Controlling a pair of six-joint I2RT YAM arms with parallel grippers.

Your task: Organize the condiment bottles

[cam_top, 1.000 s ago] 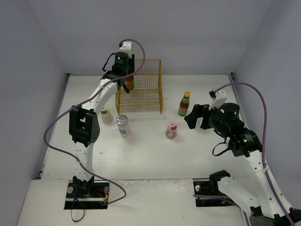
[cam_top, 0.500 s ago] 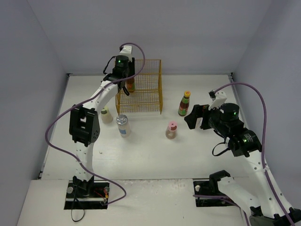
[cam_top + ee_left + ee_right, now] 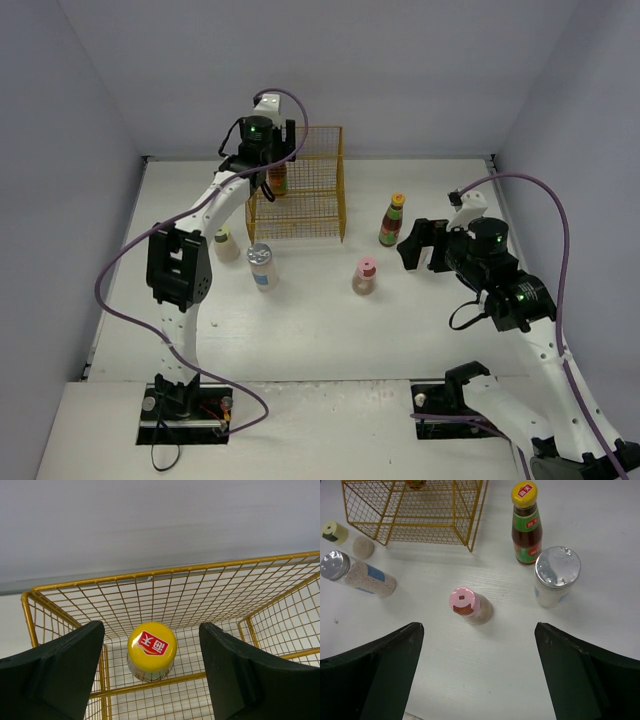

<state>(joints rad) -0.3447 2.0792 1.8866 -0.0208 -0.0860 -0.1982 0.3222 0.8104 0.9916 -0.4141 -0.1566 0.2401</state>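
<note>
A dark bottle with a yellow cap (image 3: pixel 151 647) stands inside the yellow wire rack (image 3: pixel 190 677). My left gripper (image 3: pixel 151 630) hangs open above it, one finger on each side, touching nothing. From above, that gripper (image 3: pixel 262 150) is over the rack's back left corner, with the bottle (image 3: pixel 277 178) under it. My right gripper (image 3: pixel 479 627) is open and empty over the table, just right of the pink-capped bottle (image 3: pixel 467 605). Beyond it stand a second dark bottle (image 3: pixel 526 522) and a silver-lidded jar (image 3: pixel 556 575). Another silver-lidded jar (image 3: pixel 357 575) and a yellow-green-capped bottle (image 3: pixel 340 536) are at the left.
The rack (image 3: pixel 300 185) sits at the back of the white table (image 3: pixel 320 330), against grey walls on three sides. The loose bottles stand in a band in front of and to the right of the rack.
My left gripper has opened and let go of the dark bottle, which now stands in the rack. The right gripper has shifted slightly toward the back.
</note>
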